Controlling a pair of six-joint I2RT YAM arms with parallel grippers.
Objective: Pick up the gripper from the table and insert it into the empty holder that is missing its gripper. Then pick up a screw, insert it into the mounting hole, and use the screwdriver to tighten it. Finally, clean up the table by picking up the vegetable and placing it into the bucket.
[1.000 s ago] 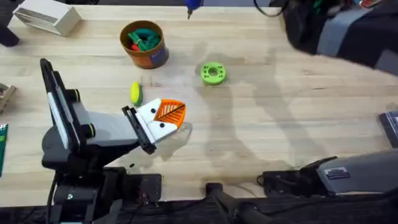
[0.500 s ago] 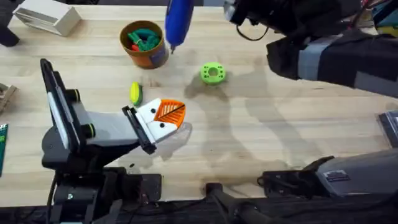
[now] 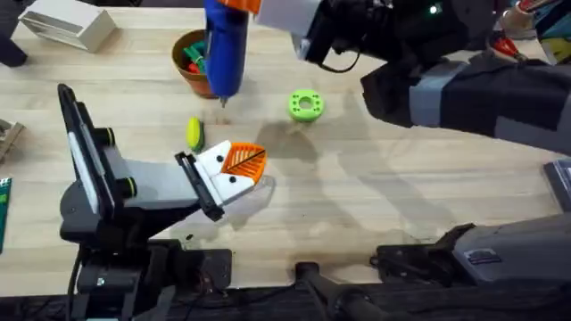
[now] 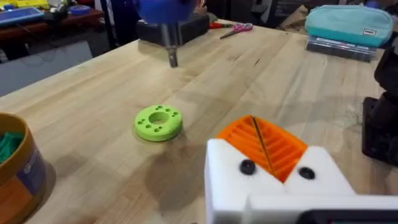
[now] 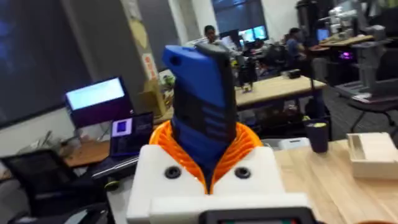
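Screwdriver [image 3: 223,49] clamped in R gripper [image 5: 208,165], tip over table nr bucket [image 3: 198,73]; L gripper [image 3: 239,168] closed, empty.

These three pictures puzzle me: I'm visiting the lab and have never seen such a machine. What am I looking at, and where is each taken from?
You see two robot arms at a pale wooden table. One picture looks down from above; the other two come from small cameras on each arm's wrist.

From above, the left gripper, white blocks with orange ribbed pads, rests low over the table with its pads together and nothing between them. The right gripper reaches in from the right side, clamped on a stubby bright blue screwdriver hanging tip-down. Its wrist camera shows that blue handle squeezed between the orange pads.

On the table lie a small yellow-green oval toy vegetable, a bright green plastic ring disc, a round orange tub holding green and red toys, and a white box at the far corner.
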